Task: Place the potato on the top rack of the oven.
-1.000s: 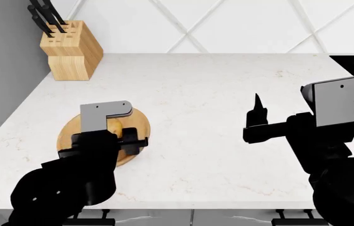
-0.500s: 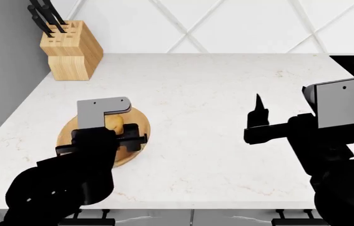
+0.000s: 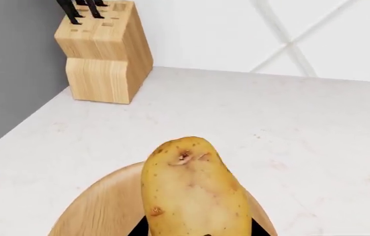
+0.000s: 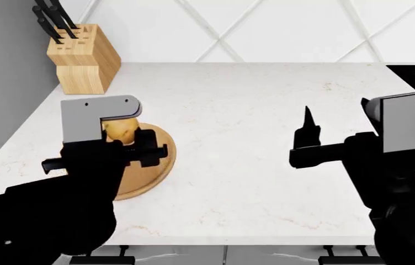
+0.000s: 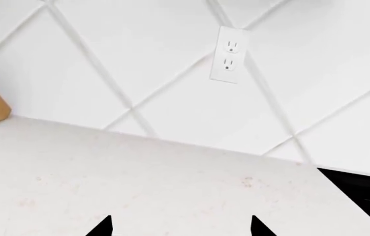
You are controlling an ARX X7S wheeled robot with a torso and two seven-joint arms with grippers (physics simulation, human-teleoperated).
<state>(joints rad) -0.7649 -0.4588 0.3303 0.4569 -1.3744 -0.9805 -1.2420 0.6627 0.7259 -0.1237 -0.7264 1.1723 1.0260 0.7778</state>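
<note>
While the left end effector (image 4: 130, 144) pinches it, the potato (image 3: 192, 194) shows yellow-tan skin with faint brown spots.

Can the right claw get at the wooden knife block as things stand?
Probably yes: the right claw hangs open over bare white marble countertop, and nothing stands between it and the wooden knife block in the far corner.

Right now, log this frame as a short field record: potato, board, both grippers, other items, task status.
potato: held in the left gripper, lifted above the board
board: round wooden board on the white counter, nothing else seen on it
right gripper: open, holds nothing, over bare counter
other items: knife block at the counter's back left corner; wall outlet on the tiled wall
oven: not in view
task status: potato grasped, not yet placed
</note>
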